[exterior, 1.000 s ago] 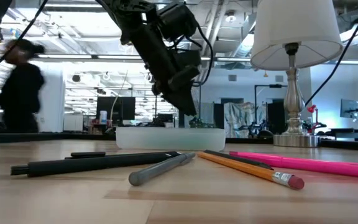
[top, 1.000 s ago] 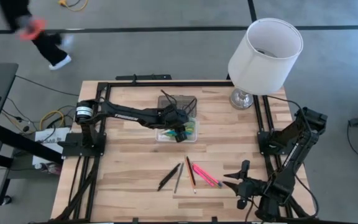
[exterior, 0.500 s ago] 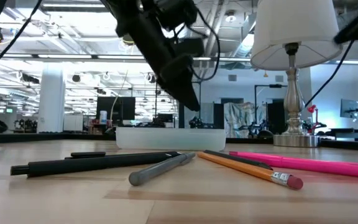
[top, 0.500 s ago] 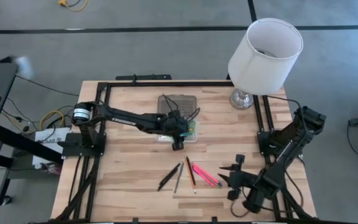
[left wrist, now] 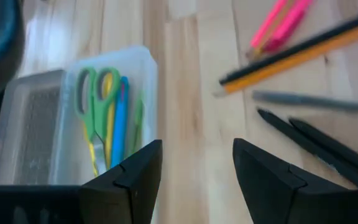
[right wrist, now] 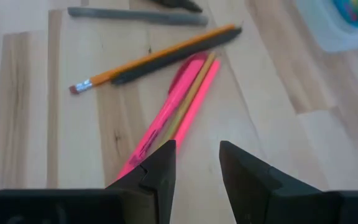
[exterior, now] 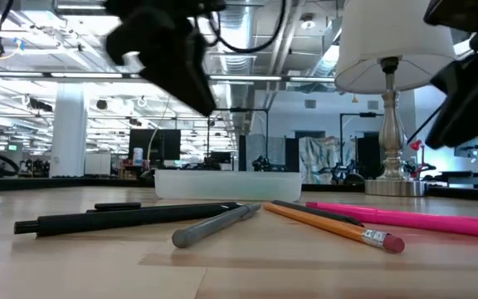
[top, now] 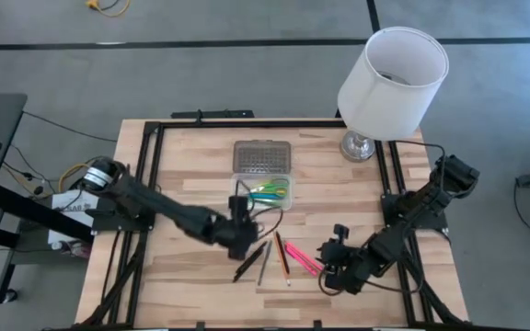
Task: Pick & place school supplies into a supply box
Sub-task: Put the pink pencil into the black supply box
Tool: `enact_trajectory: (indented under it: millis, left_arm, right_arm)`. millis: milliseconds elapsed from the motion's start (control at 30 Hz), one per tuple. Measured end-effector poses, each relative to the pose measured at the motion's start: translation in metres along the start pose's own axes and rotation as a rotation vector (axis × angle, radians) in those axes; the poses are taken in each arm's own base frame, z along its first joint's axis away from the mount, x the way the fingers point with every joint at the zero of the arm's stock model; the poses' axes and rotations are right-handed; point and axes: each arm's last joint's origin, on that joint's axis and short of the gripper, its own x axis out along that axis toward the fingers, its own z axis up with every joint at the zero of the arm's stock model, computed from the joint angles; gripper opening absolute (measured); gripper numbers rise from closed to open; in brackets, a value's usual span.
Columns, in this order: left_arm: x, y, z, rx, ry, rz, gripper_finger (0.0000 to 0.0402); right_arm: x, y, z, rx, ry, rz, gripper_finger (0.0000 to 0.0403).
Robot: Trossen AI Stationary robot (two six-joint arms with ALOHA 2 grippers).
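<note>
The supply box (top: 238,203) stands open mid-table, its ribbed grey lid (top: 261,154) lying flat on the far side. Inside it are green-handled scissors (left wrist: 95,102), a blue pen (left wrist: 120,127) and other green and yellow pieces. Nearer lie two black pens (top: 249,260), a grey pen (top: 265,262), an orange pencil (top: 282,256) and pink pens (top: 304,258), all flat on the wood. My left gripper (top: 241,245) is open between the box and the black pens, above the table. My right gripper (top: 326,268) is open just right of the pink pens (right wrist: 178,109).
A white-shaded lamp (top: 392,69) stands at the far right corner, its metal base (top: 359,145) right of the box. Black frame rails (top: 151,184) run along the table's left, right and far sides. Bare wood shows left of the pens (top: 182,267).
My left gripper has left the box and swung toward the near edge, ending beside the black pens, with its arm stretched well above the table. My right gripper has moved left toward the pink pens. A person passing beyond the table has gone from view.
</note>
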Motion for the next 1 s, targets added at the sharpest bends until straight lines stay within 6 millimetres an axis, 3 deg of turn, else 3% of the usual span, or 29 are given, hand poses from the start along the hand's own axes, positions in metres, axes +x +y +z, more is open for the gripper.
enact_trajectory:
  millis: [200, 433, 767, 1000]
  left_arm:
    - [-0.007, -0.034, -0.030, -0.036, -0.016, 0.101, 0.0192]
    - [-0.012, -0.053, -0.055, -0.098, -0.078, 0.259, 0.0192]
    - [-0.023, -0.064, -0.060, -0.087, -0.135, 0.306, 0.0192]
    - [-0.023, -0.064, -0.061, -0.083, -0.133, 0.312, 0.0192]
  right_arm:
    - [0.010, -0.002, -0.004, 0.032, 0.037, 0.053, 0.0118]
    - [0.037, -0.004, -0.012, 0.038, 0.121, 0.039, 0.0118]
    - [0.047, -0.007, -0.010, 0.052, 0.149, 0.026, 0.0118]
    - [0.033, -0.010, -0.001, 0.073, 0.113, 0.063, 0.0118]
